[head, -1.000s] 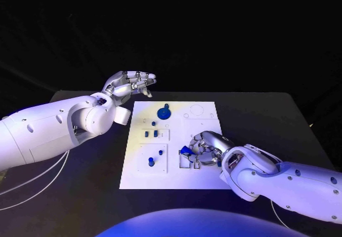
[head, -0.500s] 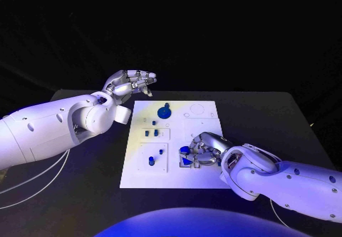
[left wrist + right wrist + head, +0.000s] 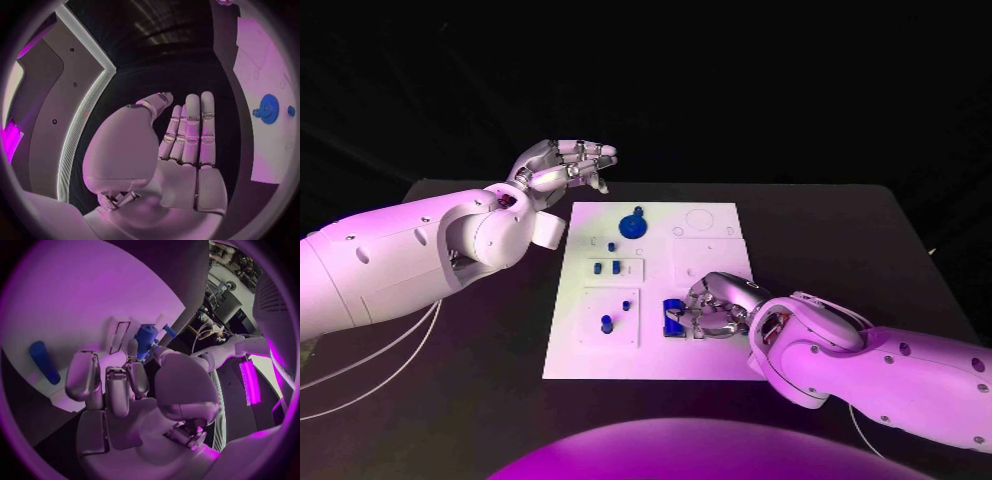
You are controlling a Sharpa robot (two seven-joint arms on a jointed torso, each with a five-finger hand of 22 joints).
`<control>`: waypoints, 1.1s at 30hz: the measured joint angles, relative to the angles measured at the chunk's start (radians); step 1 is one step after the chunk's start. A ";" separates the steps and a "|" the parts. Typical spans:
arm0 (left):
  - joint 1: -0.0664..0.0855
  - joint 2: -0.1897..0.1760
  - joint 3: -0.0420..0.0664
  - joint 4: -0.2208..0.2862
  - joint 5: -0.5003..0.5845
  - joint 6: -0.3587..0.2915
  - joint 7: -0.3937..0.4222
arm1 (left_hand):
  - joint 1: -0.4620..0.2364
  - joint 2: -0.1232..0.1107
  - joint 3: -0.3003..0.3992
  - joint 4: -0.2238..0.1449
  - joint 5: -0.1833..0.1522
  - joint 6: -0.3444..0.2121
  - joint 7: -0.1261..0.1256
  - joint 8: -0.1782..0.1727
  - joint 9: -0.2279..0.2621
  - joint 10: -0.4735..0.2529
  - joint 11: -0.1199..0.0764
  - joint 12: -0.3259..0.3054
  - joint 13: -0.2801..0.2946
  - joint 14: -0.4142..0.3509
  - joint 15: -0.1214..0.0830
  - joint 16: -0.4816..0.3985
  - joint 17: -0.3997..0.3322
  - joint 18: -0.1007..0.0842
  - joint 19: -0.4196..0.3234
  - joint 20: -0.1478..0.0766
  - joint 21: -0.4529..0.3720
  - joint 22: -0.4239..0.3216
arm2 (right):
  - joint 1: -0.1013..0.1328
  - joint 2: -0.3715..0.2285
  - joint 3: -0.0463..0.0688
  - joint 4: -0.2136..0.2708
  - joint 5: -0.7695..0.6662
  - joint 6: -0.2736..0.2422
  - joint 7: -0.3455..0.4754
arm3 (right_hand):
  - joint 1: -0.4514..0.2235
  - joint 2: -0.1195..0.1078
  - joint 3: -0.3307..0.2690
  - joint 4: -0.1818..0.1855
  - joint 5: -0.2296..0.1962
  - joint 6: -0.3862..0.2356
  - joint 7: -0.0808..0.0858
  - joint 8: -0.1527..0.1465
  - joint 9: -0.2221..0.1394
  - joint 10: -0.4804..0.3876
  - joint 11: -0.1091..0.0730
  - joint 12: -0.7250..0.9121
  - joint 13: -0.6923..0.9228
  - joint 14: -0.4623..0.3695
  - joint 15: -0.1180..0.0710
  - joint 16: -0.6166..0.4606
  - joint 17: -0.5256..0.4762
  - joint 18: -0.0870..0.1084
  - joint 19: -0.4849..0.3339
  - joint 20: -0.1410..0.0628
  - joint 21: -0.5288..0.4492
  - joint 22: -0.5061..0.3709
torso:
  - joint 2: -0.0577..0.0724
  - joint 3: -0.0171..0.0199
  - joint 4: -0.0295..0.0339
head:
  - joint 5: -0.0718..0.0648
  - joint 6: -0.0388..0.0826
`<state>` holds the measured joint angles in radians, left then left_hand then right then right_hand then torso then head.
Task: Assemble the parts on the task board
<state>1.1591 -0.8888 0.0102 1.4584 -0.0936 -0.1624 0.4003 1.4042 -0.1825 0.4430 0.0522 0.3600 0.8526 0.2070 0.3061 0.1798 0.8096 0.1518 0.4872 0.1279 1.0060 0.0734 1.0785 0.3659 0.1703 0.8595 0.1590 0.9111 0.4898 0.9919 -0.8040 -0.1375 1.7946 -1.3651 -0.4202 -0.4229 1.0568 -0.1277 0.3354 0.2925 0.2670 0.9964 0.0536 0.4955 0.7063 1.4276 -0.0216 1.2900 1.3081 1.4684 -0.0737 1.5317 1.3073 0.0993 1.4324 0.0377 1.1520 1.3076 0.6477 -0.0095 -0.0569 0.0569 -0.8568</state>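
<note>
A small blue part (image 3: 674,318) is pinched by the right hand (image 3: 714,308) over the task board (image 3: 708,250); judged light, rigid, slippery, best held at its sides. The left hand (image 3: 563,166) is held released.

Left hand raised and empty, right hand curled low over the task board.

The left arm reaches in beyond the task board's (image 3: 646,290) far left corner, its left hand (image 3: 567,166) lifted off the board, fingers (image 3: 190,130) straight and side by side, thumb apart, nothing in it. The right arm stretches across the board's near right corner; the right hand (image 3: 715,305) bends down, fingers (image 3: 119,385) curled, fingertips at a blue part (image 3: 674,313).
</note>
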 measured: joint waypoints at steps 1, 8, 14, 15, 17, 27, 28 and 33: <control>0.000 0.000 0.000 0.000 0.000 0.000 0.000 | 0.000 0.000 0.000 0.000 0.000 0.000 0.000 0.000 0.000 0.000 0.000 0.000 0.000 0.000 0.000 0.000 0.000 0.000 0.000 0.000 0.000 0.000 | 0.000 0.000 0.000 0.000 0.000 0.001 0.000 | 0.000 0.000 0.000 0.000 0.000 0.000 0.000 0.000 0.000 0.000 0.000 0.000 0.000 0.000 0.000 0.000 0.000 0.000 0.002 -0.002 0.000 0.000 | 0.000 0.0000 0.0000 | 0.000 0.000; 0.000 0.000 0.000 0.000 0.000 0.000 -0.001 | 0.000 0.000 0.000 0.000 0.000 0.000 0.000 0.000 0.000 0.000 0.000 0.000 0.000 0.000 0.000 0.000 0.000 0.000 0.000 0.000 0.000 0.000 | -0.001 -0.002 -0.001 0.000 -0.001 0.002 -0.001 | -0.082 0.008 -0.019 -0.001 -0.010 0.000 0.000 0.007 0.001 0.000 0.000 0.000 0.000 -0.004 -0.004 0.000 0.001 0.000 0.004 -0.004 0.000 0.000 | 0.000 0.0000 0.0002 | 0.000 0.000; 0.000 0.000 0.000 0.000 0.000 0.000 -0.001 | 0.000 0.000 0.000 0.000 0.000 0.000 0.000 0.000 0.000 0.000 0.000 0.000 0.000 0.000 0.000 0.000 0.000 0.000 0.000 0.000 0.000 0.000 | -0.001 -0.012 -0.001 0.005 -0.004 -0.002 0.000 | -0.098 0.008 -0.030 0.000 0.033 0.000 0.000 0.007 0.002 0.000 0.000 0.000 0.000 -0.004 -0.004 0.000 0.001 0.000 0.004 -0.004 -0.004 0.000 | 0.000 0.0000 0.0001 | 0.000 0.001; 0.000 -0.001 0.000 0.000 0.000 0.000 -0.001 | 0.000 0.000 0.000 0.000 0.000 0.000 0.000 0.000 0.000 0.000 0.000 0.000 0.000 0.000 0.000 0.000 -0.001 0.000 0.000 0.000 0.000 0.000 | -0.001 -0.016 -0.001 0.008 -0.004 -0.005 0.001 | -0.098 0.008 -0.030 0.000 0.033 0.000 0.000 0.007 0.002 0.000 0.000 0.000 0.000 -0.004 -0.004 0.000 0.001 0.000 0.004 -0.004 -0.004 0.000 | 0.000 0.0000 0.0000 | 0.000 0.001; 0.000 -0.001 0.000 0.000 0.000 0.000 -0.001 | 0.000 0.000 0.000 0.000 0.000 0.000 0.000 0.000 0.000 0.000 0.000 0.000 0.000 0.000 0.000 0.000 -0.001 0.000 0.000 0.000 0.000 0.000 | -0.001 -0.023 -0.001 0.013 -0.006 -0.011 0.004 | -0.098 0.008 -0.030 0.000 0.035 -0.002 -0.002 0.007 0.002 0.000 0.000 0.000 0.000 -0.004 -0.004 0.000 0.001 0.000 0.003 -0.004 -0.004 0.000 | 0.000 -0.0001 0.0000 | 0.000 0.002; 0.000 -0.003 0.000 0.000 0.000 0.000 -0.002 | 0.000 0.000 0.000 0.000 0.000 0.000 0.000 0.000 0.000 0.000 0.000 0.000 0.000 0.000 0.000 0.000 -0.001 0.000 0.000 0.000 0.000 0.000 | 0.017 -0.073 0.001 0.039 -0.011 -0.065 0.058 | -0.017 -0.007 -0.037 -0.010 0.054 -0.028 0.002 0.007 0.002 -0.014 0.005 -0.043 -0.001 -0.004 -0.003 0.000 0.001 0.000 -0.001 -0.008 -0.032 0.000 | -0.001 -0.0005 -0.0006 | 0.001 0.002; 0.000 -0.003 0.000 0.000 0.000 0.000 -0.002 | 0.000 0.000 0.000 0.000 0.000 0.000 0.000 0.000 0.000 0.000 0.000 0.000 0.000 0.000 0.000 0.000 -0.001 0.000 0.000 0.000 0.000 0.000 | 0.019 -0.077 0.001 0.039 -0.011 -0.071 0.071 | 0.014 -0.009 -0.028 -0.020 0.054 -0.041 0.005 0.003 -0.001 -0.025 0.007 -0.057 -0.006 -0.004 -0.003 0.000 0.001 0.000 -0.004 -0.010 -0.041 0.000 | -0.001 -0.0005 -0.0006 | 0.002 0.002; 0.000 -0.003 0.000 0.000 0.000 0.000 -0.003 | 0.000 0.000 0.000 0.000 0.000 0.000 0.000 0.000 0.000 0.000 0.000 0.000 0.000 0.000 0.000 0.000 -0.001 0.000 0.000 0.000 0.000 0.000 | 0.024 -0.097 0.001 0.038 -0.006 -0.103 0.151 | 0.177 -0.012 0.040 -0.092 -0.041 -0.089 0.028 -0.045 -0.029 -0.056 0.027 -0.093 -0.027 -0.004 0.008 0.000 0.001 0.000 -0.017 0.002 -0.066 0.000 | -0.001 -0.0005 0.0000 | 0.002 0.002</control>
<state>1.1592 -0.8919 0.0102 1.4584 -0.0936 -0.1628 0.3978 1.4042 -0.1825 0.4430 0.0522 0.3600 0.8526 0.2070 0.3061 0.1798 0.8097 0.1518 0.4872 0.1281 1.0060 0.0734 1.0786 0.3650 0.1703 0.8596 0.1590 0.9111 0.4898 1.0158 -0.9014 -0.1362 1.8330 -1.3714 -0.5230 -0.2716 1.2339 -0.1399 0.3752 0.2006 0.2258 0.9078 0.0814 0.4504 0.6778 1.3715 0.0057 1.1968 1.2810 1.4646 -0.0660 1.5317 1.3079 0.0996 1.4156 0.0397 1.0856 1.3081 0.6469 -0.0100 -0.0569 0.0593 -0.8548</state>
